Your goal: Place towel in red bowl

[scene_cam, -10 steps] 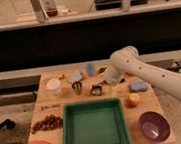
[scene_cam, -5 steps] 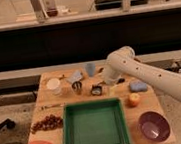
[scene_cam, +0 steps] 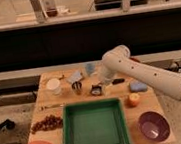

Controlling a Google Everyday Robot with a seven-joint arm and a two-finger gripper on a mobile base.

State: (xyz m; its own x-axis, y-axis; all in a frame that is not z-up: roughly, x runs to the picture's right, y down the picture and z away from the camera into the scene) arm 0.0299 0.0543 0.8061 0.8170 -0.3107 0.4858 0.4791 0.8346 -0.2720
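Grey-blue towel (scene_cam: pixel 76 77) not yet grasped, lying near the tabletop's (scene_cam: pixel 118 94) far edge, close to the wide-open, empty gripper (scene_cam: pixel 96 89); calls for reaching over, closing, then carrying to the red bowl (scene_cam: pixel 134 59), seemingly mostly hidden behind the arm (scene_cam: pixel 150 78) by the far right corner.

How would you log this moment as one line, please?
gripper: jaws open, well above table beside small metal cup | towel: lying on table behind that cup, not held | task: not yet started
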